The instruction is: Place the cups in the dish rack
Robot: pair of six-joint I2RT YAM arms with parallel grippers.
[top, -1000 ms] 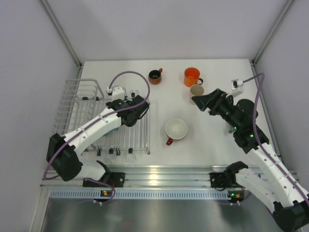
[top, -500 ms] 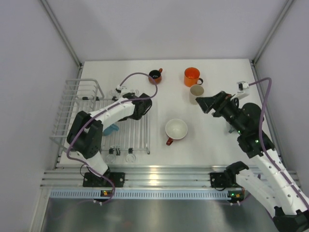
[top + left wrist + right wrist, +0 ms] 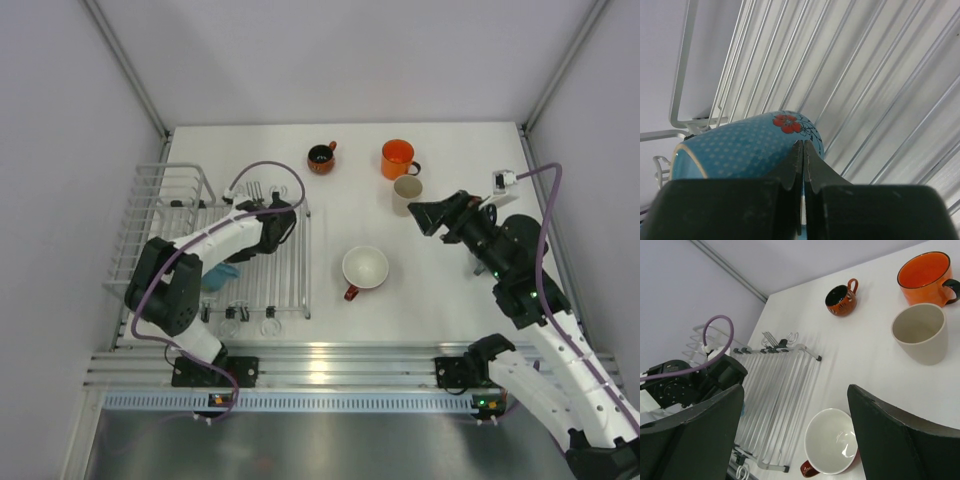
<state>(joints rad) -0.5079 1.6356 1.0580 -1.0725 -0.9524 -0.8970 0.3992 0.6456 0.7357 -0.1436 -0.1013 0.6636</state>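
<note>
1. The white counter carries everything; four cups stand on it, outside the rack.
2. The dish rack sits at the left. Its taller basket section is at the outer end and the low slatted section runs toward the middle of the counter.
3. The left arm reaches over the slats. In the wrist view the left claw has its fingertips pressed together with nothing between them, right at the side of the blue cup. Whether they touch it cannot be told.
4. The right claw hangs above the counter just beside the cream cup, its fingers spread wide and gripping nothing.
5. The wide red cup stands upright near the middle, close to the right of the rack, showing its white inside.
6. The orange cup stands upright toward the far edge, handle to the right.
7. The cream cup stands upright just beside the orange one, on its near side.
8. The blue cup, dotted and with a red flower, lies on its side on the slats of the low section, near the basket end. It is the only cup in the rack.
9. The small dark red cup, black inside, stands upright at the far edge, beyond the rack's far right corner.
</note>
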